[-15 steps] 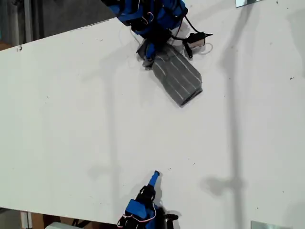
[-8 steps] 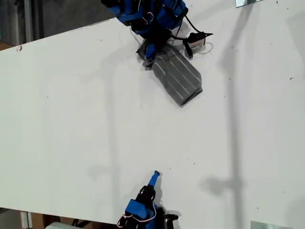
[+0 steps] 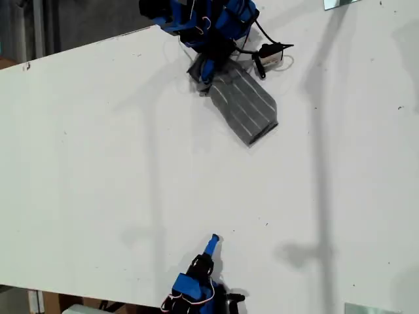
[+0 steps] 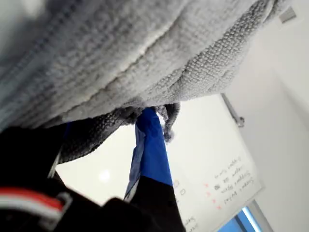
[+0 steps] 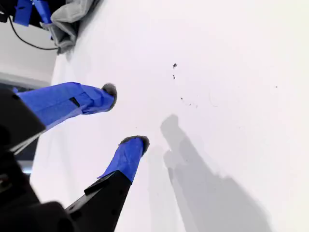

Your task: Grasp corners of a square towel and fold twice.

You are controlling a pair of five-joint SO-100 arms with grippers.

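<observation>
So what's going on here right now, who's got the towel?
My first gripper is at the far end of the table in the exterior view, its fingers closed on one end of the folded gray towel. The rest of the towel lies flat, stretching away from it on the white surface. My second gripper sits at the near edge with its fingers apart, holding nothing, well clear of the cloth.

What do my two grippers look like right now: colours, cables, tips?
My first gripper has blue fingers on a black body with a red stripe. My second gripper has blue-wrapped fingers with dark tips on black mounts. A black cable trails from the first arm.
</observation>
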